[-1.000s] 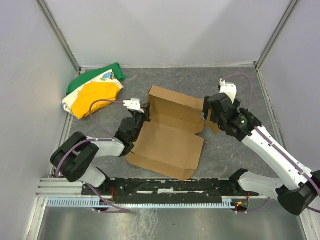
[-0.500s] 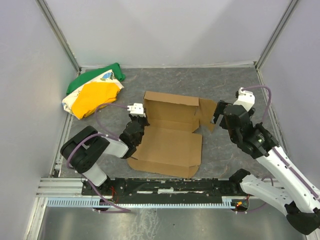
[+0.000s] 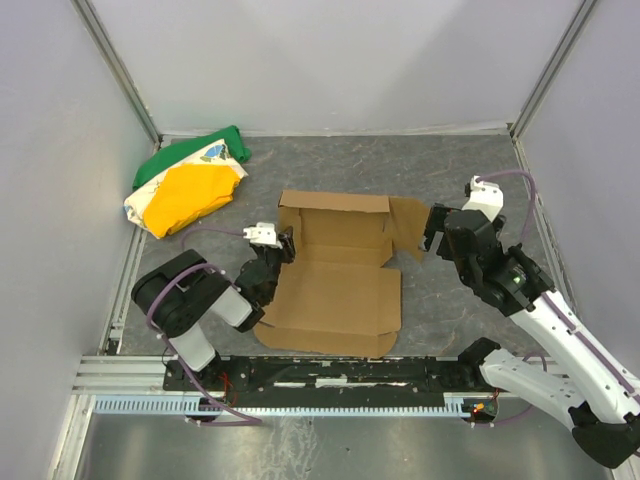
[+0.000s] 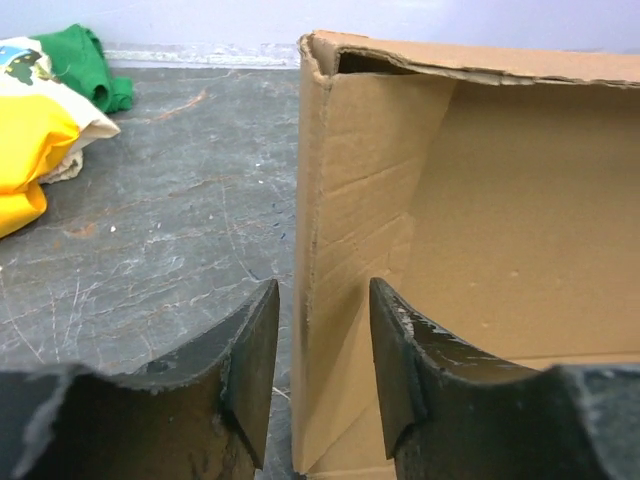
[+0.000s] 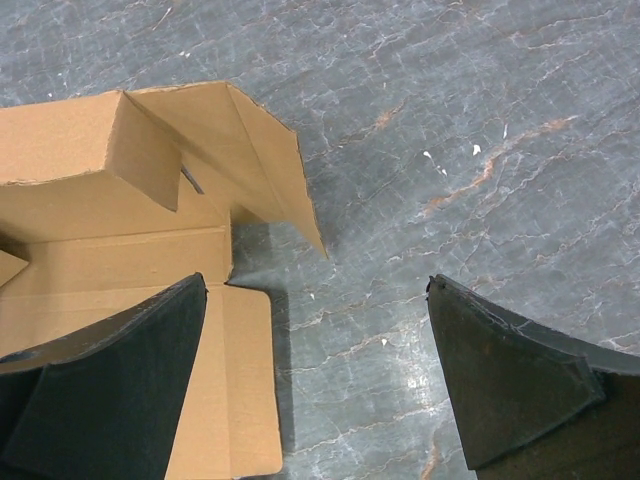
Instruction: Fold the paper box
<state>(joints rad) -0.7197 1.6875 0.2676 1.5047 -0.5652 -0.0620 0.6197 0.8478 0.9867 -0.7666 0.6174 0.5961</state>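
The paper box (image 3: 340, 290) is brown cardboard, partly folded, on the grey table between the arms. Its back wall and left side wall stand up; the front panel lies flat. My left gripper (image 3: 283, 244) is at the box's left wall, open. In the left wrist view that upright wall (image 4: 345, 250) stands between my left gripper's (image 4: 322, 290) fingers, with a gap on each side. My right gripper (image 3: 432, 228) hovers open by the box's right end flap. In the right wrist view, my right gripper (image 5: 316, 282) has bare table between its fingers and the box (image 5: 120, 260) at its left.
A green, yellow and white cloth bundle (image 3: 190, 180) lies at the back left of the table, also seen in the left wrist view (image 4: 40, 120). Grey walls enclose the table on three sides. The arm bases and a rail (image 3: 330, 375) run along the near edge.
My left gripper's jaws have parted from the box's left wall and the arm has drawn back toward its base. The box has settled lower and squarer. The right arm pulled away right earlier.
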